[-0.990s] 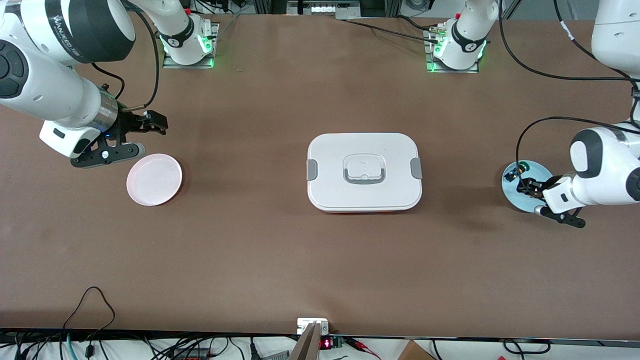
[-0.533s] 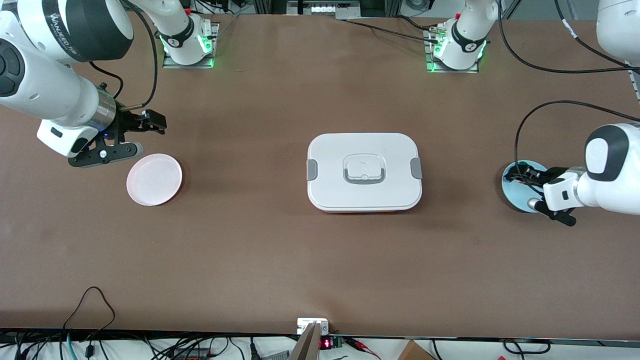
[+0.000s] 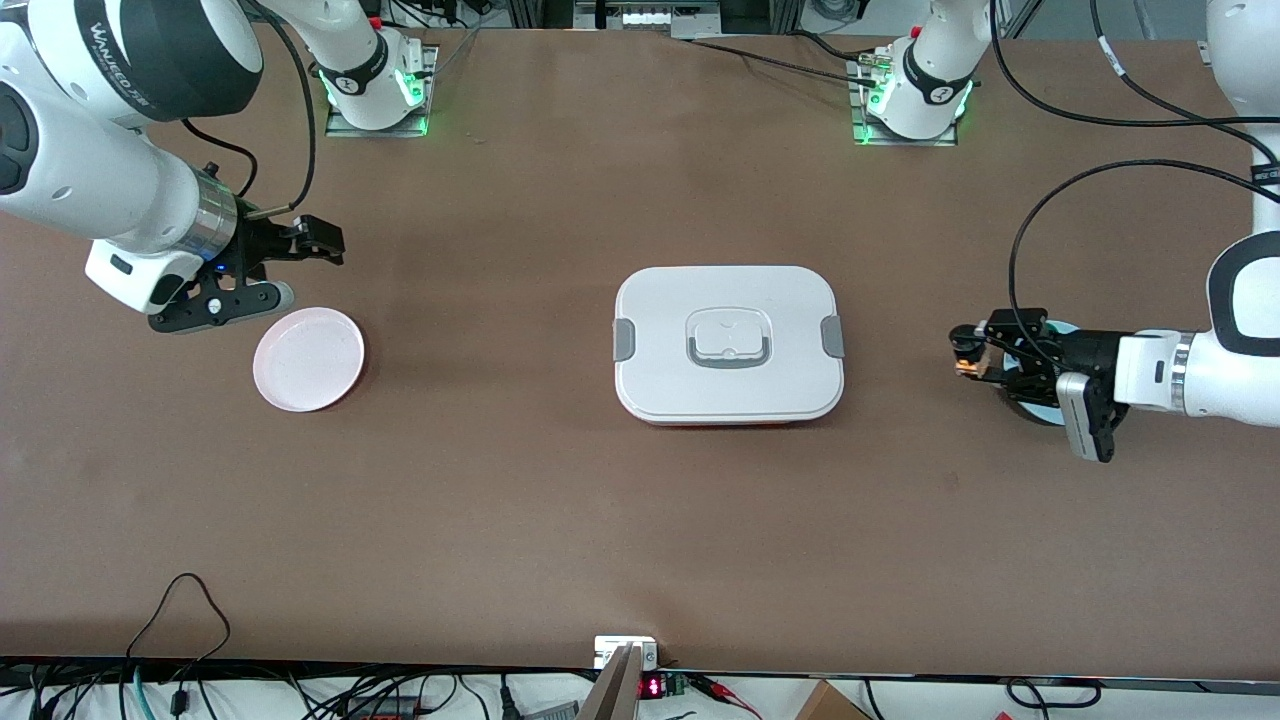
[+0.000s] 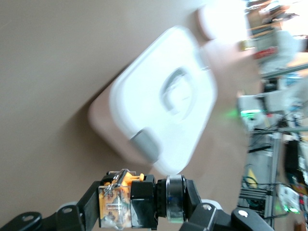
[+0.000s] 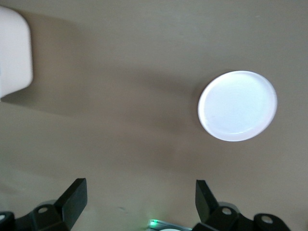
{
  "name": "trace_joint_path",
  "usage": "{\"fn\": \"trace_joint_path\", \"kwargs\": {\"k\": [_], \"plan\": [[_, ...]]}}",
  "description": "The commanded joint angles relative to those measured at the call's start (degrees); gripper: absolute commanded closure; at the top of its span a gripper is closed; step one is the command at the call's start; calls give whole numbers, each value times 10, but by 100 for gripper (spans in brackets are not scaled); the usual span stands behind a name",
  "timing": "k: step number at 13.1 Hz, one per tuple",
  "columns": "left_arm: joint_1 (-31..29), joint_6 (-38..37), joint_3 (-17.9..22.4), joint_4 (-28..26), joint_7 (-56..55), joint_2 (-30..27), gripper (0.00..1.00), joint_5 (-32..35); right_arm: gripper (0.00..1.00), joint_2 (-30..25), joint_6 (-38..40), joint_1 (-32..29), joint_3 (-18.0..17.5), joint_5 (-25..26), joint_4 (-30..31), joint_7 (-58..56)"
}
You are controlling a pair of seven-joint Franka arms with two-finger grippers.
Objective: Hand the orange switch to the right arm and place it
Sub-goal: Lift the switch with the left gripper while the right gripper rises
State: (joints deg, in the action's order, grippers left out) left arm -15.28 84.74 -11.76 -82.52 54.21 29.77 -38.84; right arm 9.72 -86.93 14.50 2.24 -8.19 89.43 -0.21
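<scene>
The orange switch [image 3: 966,356], black with an orange end block, is held in my left gripper [image 3: 972,352], which is shut on it above the table between the white box and a blue plate [image 3: 1038,411]. In the left wrist view the switch [image 4: 126,203] sits crosswise between the fingers of the left gripper [image 4: 144,206]. My right gripper [image 3: 298,268] is open and empty, over the table beside a pink plate [image 3: 308,372], at the right arm's end. In the right wrist view the right gripper [image 5: 139,198] has its fingers wide apart, with the pink plate [image 5: 237,106] below.
A closed white box [image 3: 728,343] with grey latches stands at the table's middle; it also shows in the left wrist view [image 4: 163,115] and its corner in the right wrist view [image 5: 13,53]. The blue plate is mostly hidden under the left hand.
My left gripper has risen off the blue plate with the orange switch and swung toward the white box. My right gripper has shifted slightly toward the box.
</scene>
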Motion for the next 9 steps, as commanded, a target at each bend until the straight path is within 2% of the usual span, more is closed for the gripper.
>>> {"fn": "trace_joint_path", "kwargs": {"k": [1,3,6,8,9], "plan": [[-12,-25,-25,-13,103,-3,71,-132,0,-4,20,3,7,-86,-6,1],[-12,-21,-64,-19,115,-3,71,-201,0,0,43,-2,4,-152,-6,7],[5,-12,-118,-26,128,4,71,-294,0,19,50,-28,7,-286,-3,4],[25,54,-150,-29,145,-12,71,-308,0,30,65,-50,7,-390,13,47],[26,94,-190,-29,128,-13,71,-310,0,35,65,-51,7,-427,16,58]]}}
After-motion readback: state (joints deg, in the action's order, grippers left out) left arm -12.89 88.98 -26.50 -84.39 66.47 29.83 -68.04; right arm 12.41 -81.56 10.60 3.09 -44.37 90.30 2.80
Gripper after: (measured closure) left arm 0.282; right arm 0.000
